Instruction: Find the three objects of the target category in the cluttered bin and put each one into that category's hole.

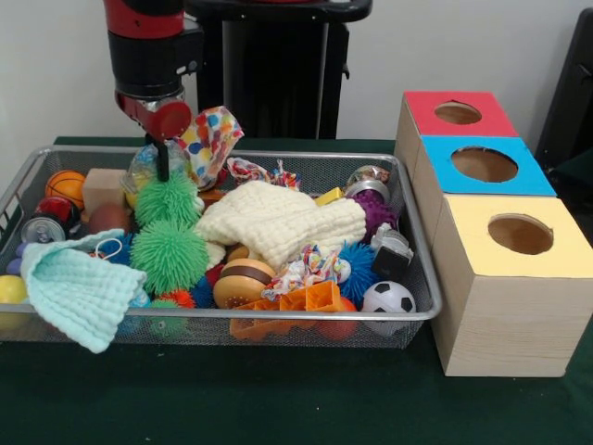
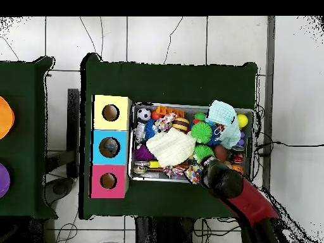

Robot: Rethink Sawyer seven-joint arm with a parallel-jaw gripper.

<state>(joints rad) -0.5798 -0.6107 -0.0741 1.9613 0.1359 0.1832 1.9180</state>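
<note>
Green cloth covers the surface, and on it sit a wire mesh bin and, just beside it, a row of three wooden boxes, each with a round hole in its top: a yellow-topped box, a blue-topped box and a red-topped box. From overhead, something seems to lie inside the blue box's hole; what it is cannot be told.

Clutter heaps the bin. A cream knitted cloth sprawls over the middle, and a mint washcloth hangs over the front rim. Two green spiky balls stand one behind the other near the arm. Lower down lie a toy hamburger, an orange plastic piece, a soccer ball, a blue spiky ball, a purple spiky ball, a small basketball and a soda can.

Reaching down, the pincer touches the rear green spiky ball; whether it is open or closed I cannot tell.
</note>
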